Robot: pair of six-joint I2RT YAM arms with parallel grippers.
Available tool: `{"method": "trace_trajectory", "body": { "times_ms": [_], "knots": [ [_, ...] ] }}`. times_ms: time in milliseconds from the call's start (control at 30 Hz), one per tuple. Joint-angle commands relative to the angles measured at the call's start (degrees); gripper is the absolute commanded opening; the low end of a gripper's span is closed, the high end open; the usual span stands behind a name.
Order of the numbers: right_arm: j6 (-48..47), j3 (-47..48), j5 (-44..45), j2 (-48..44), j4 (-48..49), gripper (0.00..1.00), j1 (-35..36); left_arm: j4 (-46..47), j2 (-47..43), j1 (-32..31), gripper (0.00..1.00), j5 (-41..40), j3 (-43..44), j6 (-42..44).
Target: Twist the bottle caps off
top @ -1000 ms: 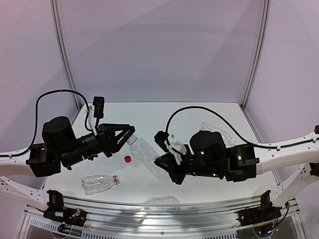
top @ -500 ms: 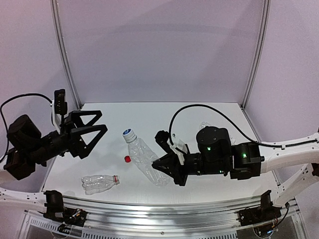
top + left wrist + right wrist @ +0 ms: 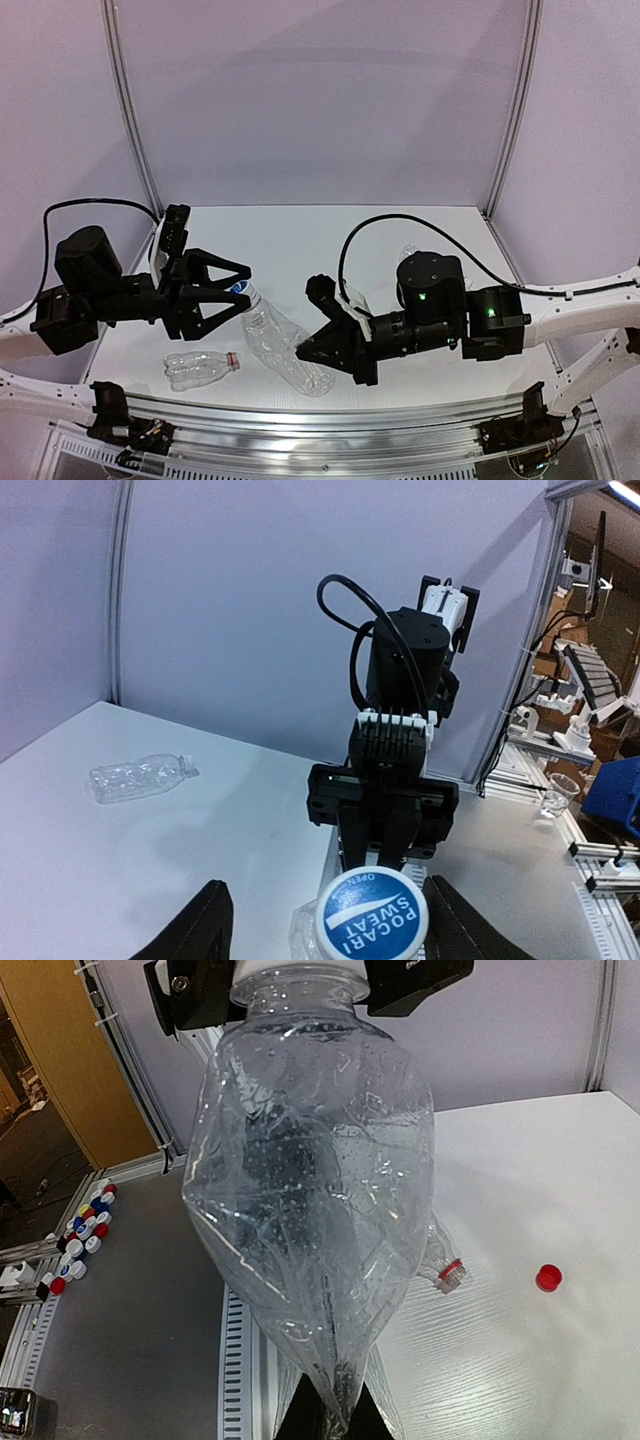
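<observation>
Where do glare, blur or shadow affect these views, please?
Left wrist view: the blue-and-white printed cap is sharp, its lettering legible. Right wrist view: the clear crumpled plastic bottle fills the frame with small glints; the small red cap is crisp. Top view: even light, faint shadows.

Black joint housings (image 3: 88, 258), white links (image 3: 585, 300), looping black cables (image 3: 400, 222), green lights (image 3: 421, 296) on right arm (image 3: 450, 320), black triangular fingers (image 3: 220, 263).
</observation>
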Motion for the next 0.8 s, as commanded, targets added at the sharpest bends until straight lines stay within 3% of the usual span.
{"method": "trace_trajectory", "body": {
  "times_ms": [0, 167, 333, 433, 767],
  "knots": [
    [-0.6, -0.5, -1.5, 0.2, 0.8, 0.00, -0.1, 0.9, -0.3, 0.0, 0.58, 2.7, 1.7, 0.0],
    [-0.6, -0.1, -1.2, 0.8, 0.3, 0.00, -0.1, 1.6, -0.3, -0.1, 0.56, 2.6, 1.5, -0.5],
    [-0.7, 0.3, -1.3, 1.3, -0.1, 0.00, -0.1, 2.9, -0.2, -0.3, 0.69, 2.8, 1.2, -1.2],
    [-0.7, 0.5, -1.4, 1.3, -0.2, 0.00, -0.1, 3.2, 0.3, -0.3, 0.70, 2.7, 1.2, -1.4],
    [-0.7, 0.4, -0.9, 1.1, -0.3, 0.00, -0.1, 2.9, 1.7, -0.3, 0.26, 2.9, 1.8, -1.3]
  ]
}}
